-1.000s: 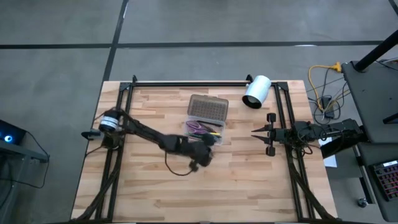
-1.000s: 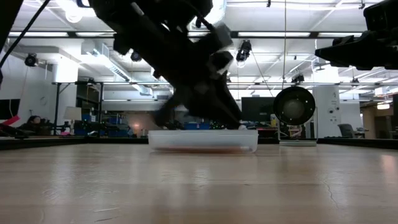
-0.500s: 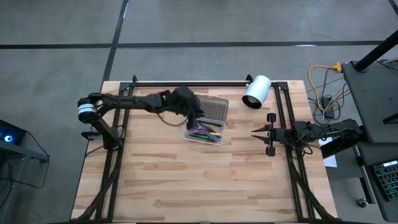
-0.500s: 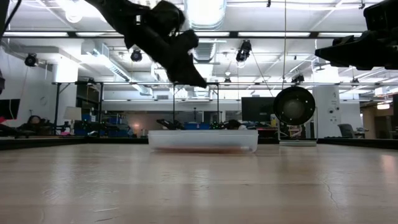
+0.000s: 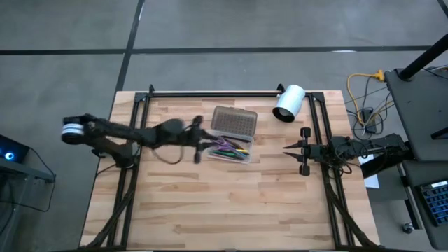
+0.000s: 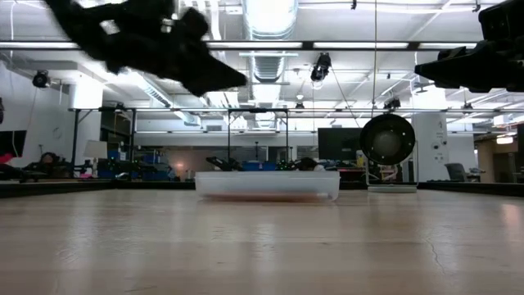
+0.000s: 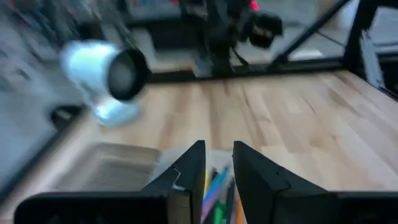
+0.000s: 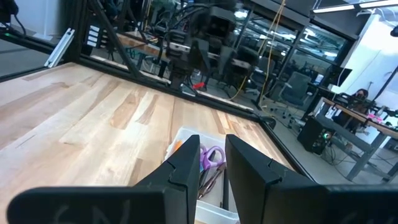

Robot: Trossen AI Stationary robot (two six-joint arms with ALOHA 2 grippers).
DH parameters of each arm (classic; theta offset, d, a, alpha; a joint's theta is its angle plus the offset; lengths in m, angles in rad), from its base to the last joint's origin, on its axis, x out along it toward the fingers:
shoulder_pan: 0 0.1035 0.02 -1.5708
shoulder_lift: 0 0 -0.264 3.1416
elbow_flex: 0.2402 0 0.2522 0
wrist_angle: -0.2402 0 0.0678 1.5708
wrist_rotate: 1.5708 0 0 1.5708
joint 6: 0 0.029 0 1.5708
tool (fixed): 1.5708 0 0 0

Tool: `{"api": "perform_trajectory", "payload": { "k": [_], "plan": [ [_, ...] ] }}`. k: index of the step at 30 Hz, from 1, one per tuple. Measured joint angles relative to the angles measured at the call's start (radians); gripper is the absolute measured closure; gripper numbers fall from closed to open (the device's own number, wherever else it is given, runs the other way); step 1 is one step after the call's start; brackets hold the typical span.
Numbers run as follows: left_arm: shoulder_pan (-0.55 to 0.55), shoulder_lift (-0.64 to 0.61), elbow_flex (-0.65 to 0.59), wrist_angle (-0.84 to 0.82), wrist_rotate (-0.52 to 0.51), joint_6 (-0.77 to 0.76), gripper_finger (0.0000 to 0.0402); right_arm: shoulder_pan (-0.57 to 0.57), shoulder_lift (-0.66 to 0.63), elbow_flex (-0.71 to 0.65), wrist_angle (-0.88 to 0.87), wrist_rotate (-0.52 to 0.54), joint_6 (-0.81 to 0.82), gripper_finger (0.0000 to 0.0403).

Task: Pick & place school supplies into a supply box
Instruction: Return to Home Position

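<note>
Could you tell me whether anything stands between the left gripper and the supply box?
Nothing visible does. The left gripper hangs above the wooden table beside the clear plastic supply box, its grey dotted lid open; the white cylinder stands well aside.

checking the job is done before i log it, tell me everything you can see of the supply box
The supply box lies open near the middle of the wooden table. Its base is a shallow clear plastic tray, and the grey-brown dotted lid lies folded back flat on the side toward the white cylinder. Inside lie coloured pens and purple-handled scissors. The box rests flat on the table. Nothing grips it, and the left gripper is raised beside it.
</note>
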Motion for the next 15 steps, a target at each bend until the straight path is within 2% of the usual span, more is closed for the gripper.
{"api": "perform_trajectory", "payload": {
  "k": [2,4,15],
  "plan": [
    [-0.035,-0.089,-0.105,0.087,-0.086,0.025,0.0335,0.000,0.000,0.000,0.001,0.001,0.000,0.0335],
    [-0.049,-0.192,-0.174,0.080,-0.126,0.043,0.0335,0.000,0.000,0.000,0.000,0.000,0.000,0.0335],
    [-0.048,-0.763,-0.479,0.091,-0.124,0.022,0.0335,0.000,0.000,0.000,0.000,0.000,0.000,0.0335]
  ]
}}
